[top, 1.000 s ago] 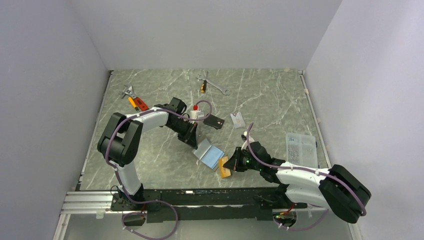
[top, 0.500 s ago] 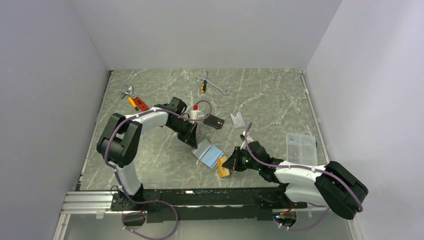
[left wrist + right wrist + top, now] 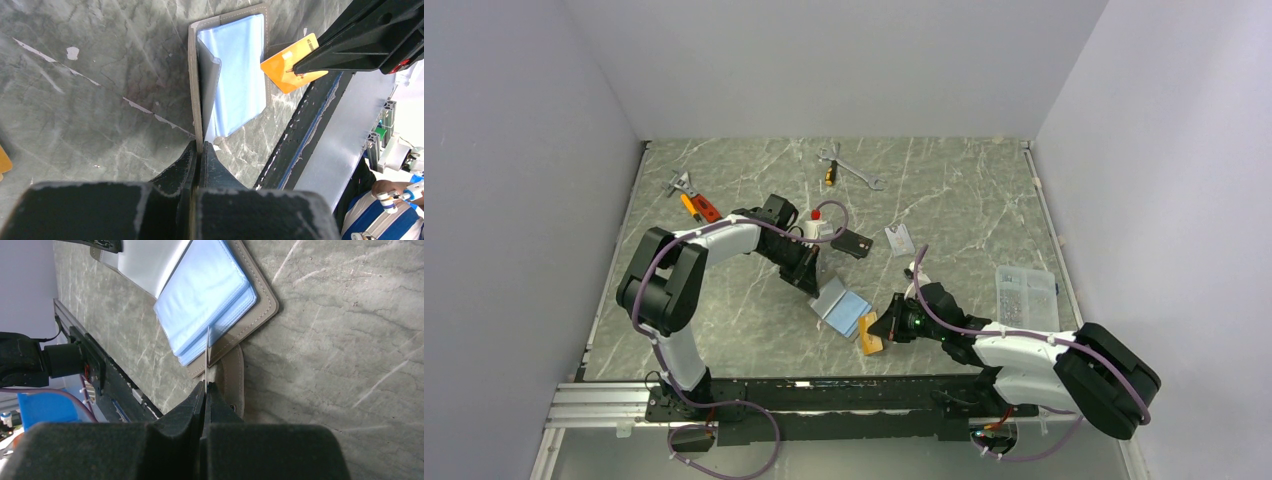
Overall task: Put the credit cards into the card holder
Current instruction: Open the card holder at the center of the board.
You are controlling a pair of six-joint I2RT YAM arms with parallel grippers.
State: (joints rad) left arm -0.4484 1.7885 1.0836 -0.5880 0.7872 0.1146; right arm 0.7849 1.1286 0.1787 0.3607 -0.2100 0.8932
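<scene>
The card holder point(image 3: 842, 305) lies open mid-table, taupe outside with light blue pockets point(image 3: 235, 75). My left gripper point(image 3: 809, 272) is shut on its raised cover flap point(image 3: 202, 100), holding it upright. My right gripper point(image 3: 888, 325) is shut on the orange credit card point(image 3: 871, 334), at the holder's near right corner. In the right wrist view the card shows edge-on point(image 3: 206, 352), its tip at the pocket stack's point(image 3: 205, 300) edge. A black card point(image 3: 852, 243) and a silver-grey card point(image 3: 899, 238) lie flat beyond the holder.
A clear plastic box point(image 3: 1026, 297) stands at the right. A white bottle with a red cap point(image 3: 813, 223) stands by the left wrist. Wrenches point(image 3: 851, 171) and an orange-handled tool point(image 3: 694, 204) lie at the back. The frame rail point(image 3: 824, 390) runs along the near edge.
The right gripper has edged slightly left with the orange card, closer to the holder. The left gripper has kept its hold on the flap without moving.
</scene>
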